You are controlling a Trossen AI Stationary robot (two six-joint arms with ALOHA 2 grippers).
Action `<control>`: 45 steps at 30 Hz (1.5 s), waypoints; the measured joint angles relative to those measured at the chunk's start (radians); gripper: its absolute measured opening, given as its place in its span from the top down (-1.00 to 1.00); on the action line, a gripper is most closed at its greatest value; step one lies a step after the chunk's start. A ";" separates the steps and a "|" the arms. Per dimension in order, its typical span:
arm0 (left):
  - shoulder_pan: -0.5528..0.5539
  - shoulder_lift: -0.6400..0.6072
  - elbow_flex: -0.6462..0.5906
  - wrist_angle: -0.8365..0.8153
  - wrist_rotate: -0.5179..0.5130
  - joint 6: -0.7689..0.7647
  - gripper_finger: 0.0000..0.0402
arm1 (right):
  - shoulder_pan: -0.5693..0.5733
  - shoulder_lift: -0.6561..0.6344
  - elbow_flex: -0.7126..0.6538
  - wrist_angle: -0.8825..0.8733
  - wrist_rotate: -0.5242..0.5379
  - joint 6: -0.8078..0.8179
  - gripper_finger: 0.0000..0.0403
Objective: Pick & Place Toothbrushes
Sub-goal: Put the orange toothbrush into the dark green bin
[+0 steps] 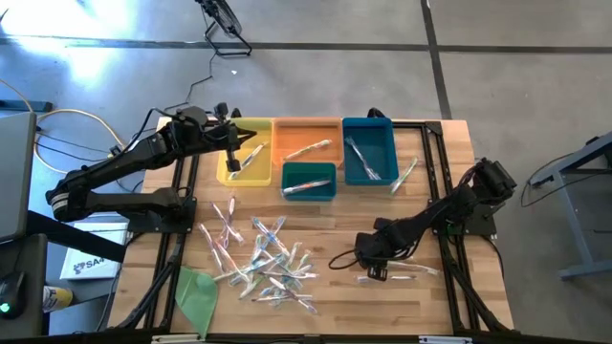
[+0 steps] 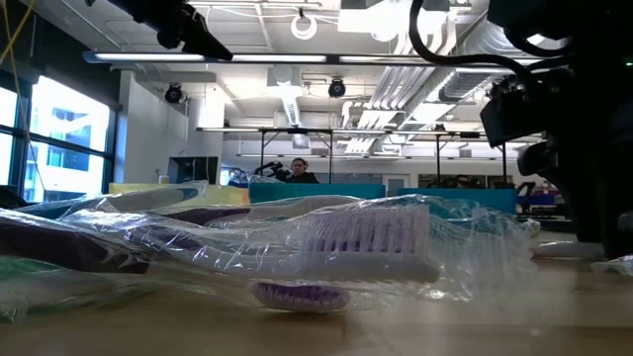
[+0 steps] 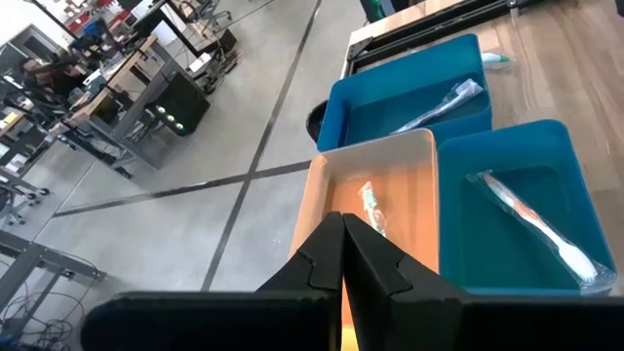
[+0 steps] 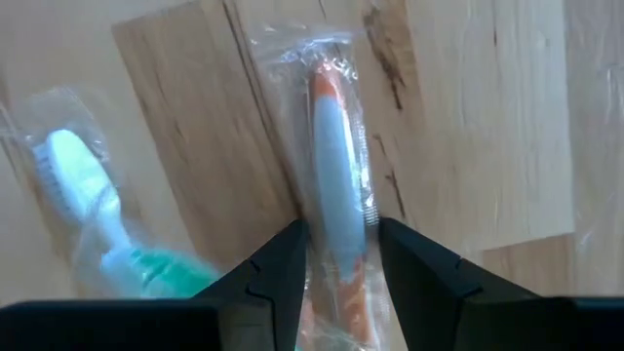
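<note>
A pile of wrapped toothbrushes (image 1: 260, 260) lies on the wooden table. To its right lie at least three more. My right gripper (image 1: 375, 269) points down over them, open. In the right wrist view its fingers (image 4: 283, 268) stand on either side of an orange-and-grey wrapped toothbrush (image 4: 336, 166), which lies flat on the wood. A white-and-green toothbrush (image 4: 88, 205) lies beside it. My left gripper (image 1: 232, 158) hangs shut above the yellow bin (image 1: 251, 170), and nothing shows between its fingers (image 3: 343, 253). My right gripper comes from above with one finger on each long side of the orange-and-grey toothbrush's handle (image 4: 341, 244), fingers across it. I cannot tell whether they touch the brush or its clear wrapper. The brush lies flat on the table.
Along the table's far edge stand a yellow, an orange (image 1: 306, 143) and a blue bin (image 1: 368, 148), with a small teal bin (image 1: 308, 180) in front; each holds a toothbrush. A green sheet (image 1: 196, 291) lies near left. One loose brush (image 1: 406, 172) lies right of the blue bin.
</note>
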 joint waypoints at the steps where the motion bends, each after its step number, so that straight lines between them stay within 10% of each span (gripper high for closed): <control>1: 0.000 0.000 0.000 -0.001 0.000 0.000 1.00 | 0.002 0.009 0.001 0.002 0.000 0.011 0.37; 17: 0.000 0.000 0.000 -0.026 -0.001 0.000 1.00 | -0.004 0.002 -0.004 0.020 0.038 0.011 0.92; 45: 0.000 0.000 0.000 -0.024 -0.001 0.000 1.00 | -0.306 -0.406 -0.005 0.343 0.313 -0.263 0.93</control>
